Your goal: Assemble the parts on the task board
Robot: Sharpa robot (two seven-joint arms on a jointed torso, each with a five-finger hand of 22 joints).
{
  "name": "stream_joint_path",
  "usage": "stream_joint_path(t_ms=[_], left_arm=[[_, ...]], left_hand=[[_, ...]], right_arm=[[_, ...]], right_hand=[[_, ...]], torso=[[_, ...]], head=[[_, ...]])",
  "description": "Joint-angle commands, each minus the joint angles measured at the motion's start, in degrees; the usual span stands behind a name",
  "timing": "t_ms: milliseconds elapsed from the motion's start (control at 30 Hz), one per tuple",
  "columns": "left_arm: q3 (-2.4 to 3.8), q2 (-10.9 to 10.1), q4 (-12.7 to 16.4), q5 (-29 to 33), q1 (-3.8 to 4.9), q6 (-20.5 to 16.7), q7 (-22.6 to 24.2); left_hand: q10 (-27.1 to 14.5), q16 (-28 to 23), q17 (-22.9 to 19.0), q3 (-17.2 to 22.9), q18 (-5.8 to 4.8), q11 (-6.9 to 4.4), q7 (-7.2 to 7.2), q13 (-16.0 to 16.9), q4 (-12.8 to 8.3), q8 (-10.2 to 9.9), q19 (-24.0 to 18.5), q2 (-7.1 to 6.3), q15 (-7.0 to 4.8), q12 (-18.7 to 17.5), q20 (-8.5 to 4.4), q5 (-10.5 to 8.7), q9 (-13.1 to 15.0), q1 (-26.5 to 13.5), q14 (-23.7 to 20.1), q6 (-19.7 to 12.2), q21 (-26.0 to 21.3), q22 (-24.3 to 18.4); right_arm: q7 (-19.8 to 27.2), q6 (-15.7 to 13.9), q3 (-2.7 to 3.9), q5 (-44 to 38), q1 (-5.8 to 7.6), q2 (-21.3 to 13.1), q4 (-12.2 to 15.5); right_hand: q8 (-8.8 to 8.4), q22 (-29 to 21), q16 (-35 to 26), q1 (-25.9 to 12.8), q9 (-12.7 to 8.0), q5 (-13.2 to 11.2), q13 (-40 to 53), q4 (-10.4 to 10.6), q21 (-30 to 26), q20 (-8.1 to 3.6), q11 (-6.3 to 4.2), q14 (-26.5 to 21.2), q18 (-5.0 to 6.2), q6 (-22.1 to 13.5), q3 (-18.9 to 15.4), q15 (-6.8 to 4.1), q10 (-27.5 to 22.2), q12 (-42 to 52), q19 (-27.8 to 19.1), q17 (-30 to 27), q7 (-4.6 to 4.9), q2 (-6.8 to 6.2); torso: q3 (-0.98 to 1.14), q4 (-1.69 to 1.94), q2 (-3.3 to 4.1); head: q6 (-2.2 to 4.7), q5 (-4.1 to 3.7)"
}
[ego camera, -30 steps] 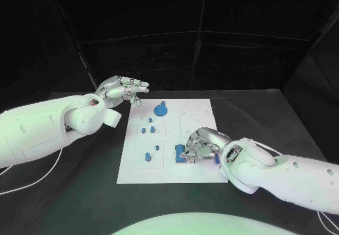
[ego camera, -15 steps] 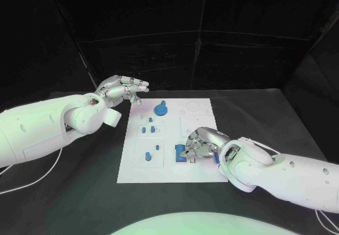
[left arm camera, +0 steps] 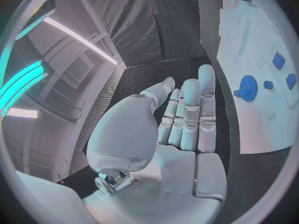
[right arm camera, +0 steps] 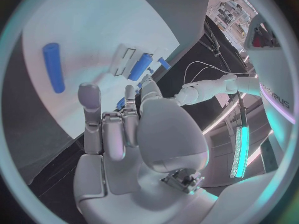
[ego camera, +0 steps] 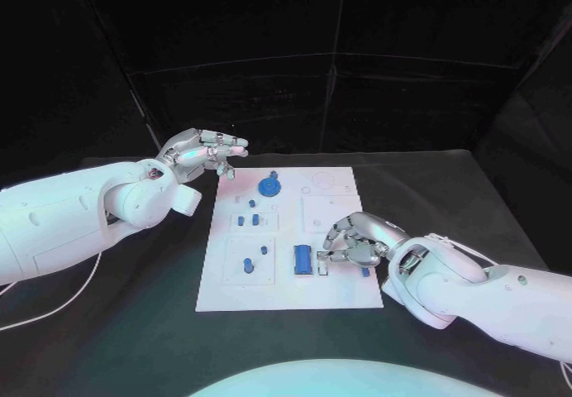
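The white task board point(ego camera: 340, 285) lies in the middle of the table. On it sit a blue gear point(ego camera: 270, 186) at the far end, several small blue pegs point(ego camera: 250, 220) left of centre, and a blue bar point(ego camera: 304, 260) lying flat toward the near end. My right hand point(ego camera: 355, 241) hovers just right of the bar, its fingertips point(ego camera: 324, 255) close to it, and it holds nothing. The right wrist view shows a blue cylinder point(right arm camera: 53, 67) lying free on the board point(right arm camera: 93, 20) beyond the fingers point(right arm camera: 90, 109). My left hand point(ego camera: 202, 153) is raised off the board's far left corner, fingers apart and empty. The gear point(left arm camera: 248, 88) also shows in the left wrist view.
Black table point(ego camera: 143, 314) surrounds the board on all sides. Dark curtains close off the back. My left forearm point(ego camera: 72, 215) spans the table's left side and my right forearm point(ego camera: 488, 289) the near right.
My right hand has drawn back to the right off the blue bar, which now lies uncovered on the board. The left hand has barely moved.
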Motion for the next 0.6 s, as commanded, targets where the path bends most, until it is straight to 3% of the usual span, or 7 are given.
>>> stream_joint_path(t_ms=[33, 133, 233, 400, 467, 600], left_arm=[[0.02, -0.1, 0.1, -0.2, 0.06, 0.5, 0.3], [0.0, -0.1, 0.1, -0.2, 0.06, 0.4, 0.3], [0.0, -0.1, 0.1, -0.2, 0.06, 0.4, 0.3], [-0.04, 0.0, -0.1, -0.2, 0.06, 0.5, 0.2], [-0.09, 0.0, -0.1, -0.2, 0.06, 0.5, 0.3], [-0.19, 0.1, -0.2, -0.2, 0.05, 0.5, 0.3]], left_hand=[[-0.4, -0.1, -0.1, -0.2, 0.75, -0.2, 0.01, 0.1, 0.1, -0.1, -0.4, 0.39, -0.14, 0.2, 0.05, -0.13, 0.0, 0.0, -0.4, -0.4, -0.2, -0.1], [-0.4, -0.1, -0.1, -0.2, 0.75, -0.2, 0.01, 0.1, 0.1, -0.1, -0.4, 0.39, -0.14, 0.2, 0.05, -0.13, 0.0, 0.0, -0.4, -0.4, -0.2, -0.1], [-0.4, -0.1, -0.1, -0.2, 0.75, -0.2, 0.01, 0.1, 0.1, -0.1, -0.4, 0.39, -0.14, 0.2, 0.05, -0.13, 0.0, 0.0, -0.4, -0.4, -0.2, -0.1], [-0.4, -0.1, -0.1, -0.2, 0.75, -0.19, 0.01, 0.1, 0.1, -0.1, -0.4, 0.42, -0.13, 0.2, 0.06, -0.13, 0.0, 0.0, -0.4, -0.4, -0.2, -0.1], [-0.5, -0.1, -0.1, -0.3, 0.75, -0.18, 0.02, 0.1, 0.1, -0.1, -0.4, 0.48, -0.11, 0.3, 0.08, -0.13, 0.0, 0.0, -0.5, -0.4, -0.2, -0.1], [-0.5, -0.1, -0.1, -0.3, 0.75, -0.18, 0.02, 0.1, 0.1, -0.1, -0.4, 0.48, -0.11, 0.3, 0.08, -0.13, 0.0, 0.0, -0.5, -0.4, -0.2, -0.1]], right_arm=[[0.8, -0.2, 0.01, 4.4, 0.13, -2.8, 1.3], [-1.0, 2.9, -0.01, 4.3, 0.19, -5.8, 2.1], [-2.1, 3.7, -0.03, 2.6, 0.19, -7.9, 2.4], [-4.1, 3.3, -0.05, -1.2, 0.17, -10.0, 2.5], [-5.0, 3.1, -0.06, -2.6, 0.14, -10.4, 2.4], [-6.4, 3.0, -0.07, -4.3, 0.1, -10.4, 2.1]], right_hand=[[-1.04, -0.3, -0.2, -2.6, -0.5, 2.0, -0.6, 1.3, -0.3, 0.58, 0.74, 4.7, -0.59, -0.1, -0.6, 0.65, -0.2, -0.8, -0.2, 8.6, 0.22, 0.44], [-2.12, -0.7, -0.4, -3.8, -0.9, 6.2, -1.0, 2.1, -0.5, 0.92, 0.84, 4.5, -0.41, 0.6, -1.6, 0.77, -0.5, -1.3, -0.5, 8.1, 0.28, 0.01], [-2.49, -0.8, -0.5, -3.9, -1.0, 6.5, -1.2, 2.3, -0.6, 0.96, 0.89, 4.5, -0.38, 0.6, -1.9, 0.81, -0.5, -1.5, -0.5, 8.0, 0.36, -0.15], [-3.06, -0.6, -0.5, -4.3, -1.2, 6.4, -1.8, 2.6, -0.5, 1.05, 0.99, 4.5, -0.39, 0.8, -2.5, 0.89, -0.9, -2.2, -0.5, 8.0, 0.46, -0.47], [-3.27, -0.6, -0.5, -4.6, -1.3, 6.2, -2.1, 2.8, -0.5, 1.08, 1.0, 4.5, -0.39, 0.9, -2.8, 0.91, -1.1, -2.5, -0.5, 8.1, 0.46, -0.59], [-3.51, -0.6, -0.5, -4.9, -1.3, 5.9, -2.2, 3.1, -0.5, 1.11, 0.99, 4.5, -0.37, 1.2, -3.3, 0.92, -1.1, -2.6, -0.4, 8.0, 0.43, -0.85]], torso=[[-0.01, -0.09, -0.04], [-0.03, -0.04, 0.02], [-0.04, -0.23, 0.12], [0.27, -0.75, 0.04], [0.21, -0.65, 0.09], [0.28, -0.87, 0.09]], head=[[0.16, -0.59], [0.17, -1.1], [0.3, -1.65], [0.13, -2.0], [0.04, -2.4], [0.02, -2.63]])
